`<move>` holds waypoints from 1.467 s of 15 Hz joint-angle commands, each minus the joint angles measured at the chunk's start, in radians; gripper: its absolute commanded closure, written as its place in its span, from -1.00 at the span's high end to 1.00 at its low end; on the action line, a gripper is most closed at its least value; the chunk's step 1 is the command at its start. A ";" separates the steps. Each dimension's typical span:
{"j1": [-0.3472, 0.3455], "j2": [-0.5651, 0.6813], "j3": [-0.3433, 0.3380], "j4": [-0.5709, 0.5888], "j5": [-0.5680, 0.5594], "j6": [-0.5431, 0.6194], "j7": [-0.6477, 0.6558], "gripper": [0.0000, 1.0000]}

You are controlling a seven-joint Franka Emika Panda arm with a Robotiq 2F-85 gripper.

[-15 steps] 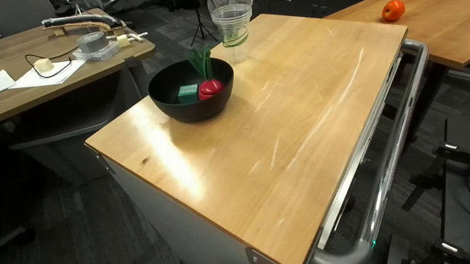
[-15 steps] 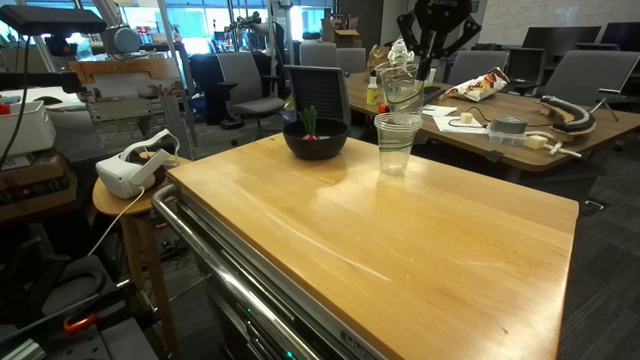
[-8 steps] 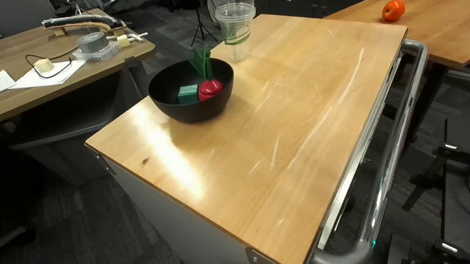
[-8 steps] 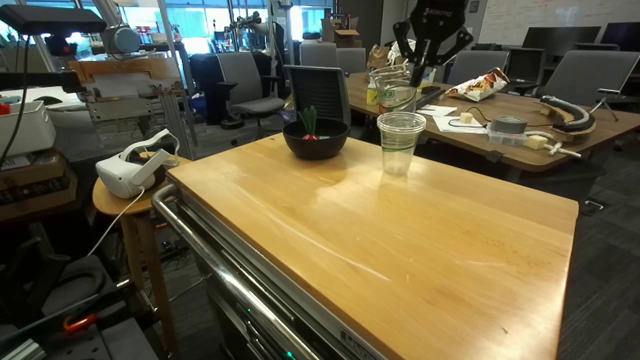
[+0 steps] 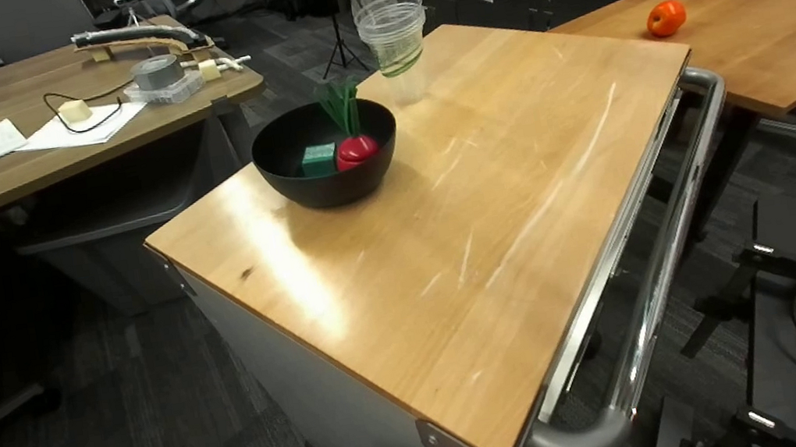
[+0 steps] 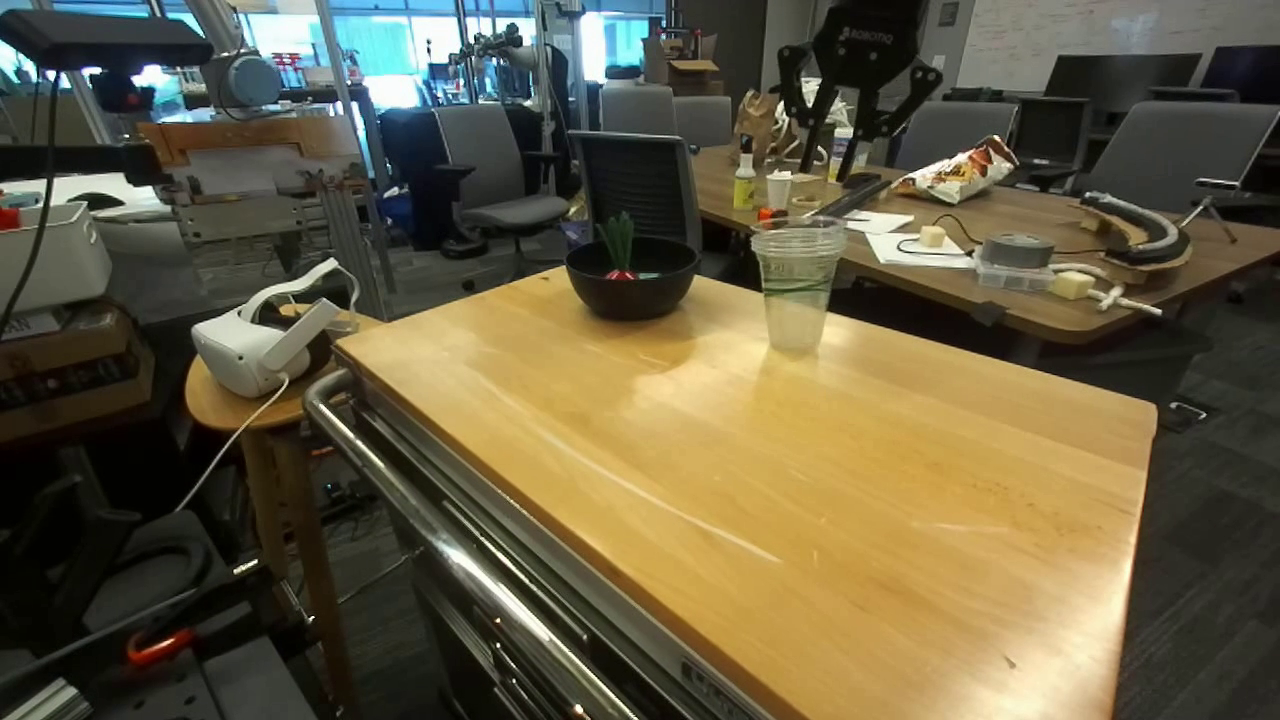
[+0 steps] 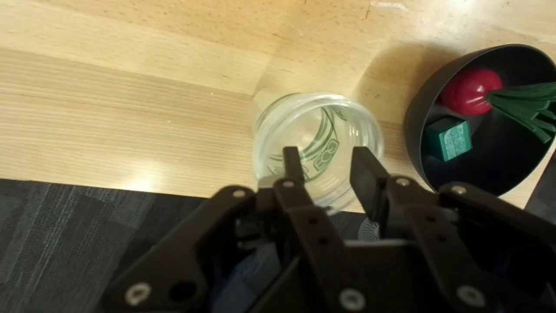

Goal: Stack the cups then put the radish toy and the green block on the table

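In an exterior view, the clear, green-banded cups [image 6: 799, 280] stand nested and upright, just right of centre. The gripper [image 6: 828, 174] has its jaws parted partway above them, tips clear of the rims.

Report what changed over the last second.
The gripper came down a little and opened, letting go of the clear cup, which dropped down into the cup stack. The radish toy and green block stayed in the black bowl on the table.
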 commanded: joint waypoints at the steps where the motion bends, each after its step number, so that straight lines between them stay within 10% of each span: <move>1: -0.021 -0.050 0.009 0.037 0.020 -0.035 -0.036 0.34; 6: -0.056 -0.164 0.030 0.038 0.105 -0.196 -0.081 0.99; 16: 0.009 -0.189 0.033 0.017 0.044 -0.255 -0.175 1.00; 22: 0.081 -0.262 0.033 -0.114 -0.025 0.143 -0.160 1.00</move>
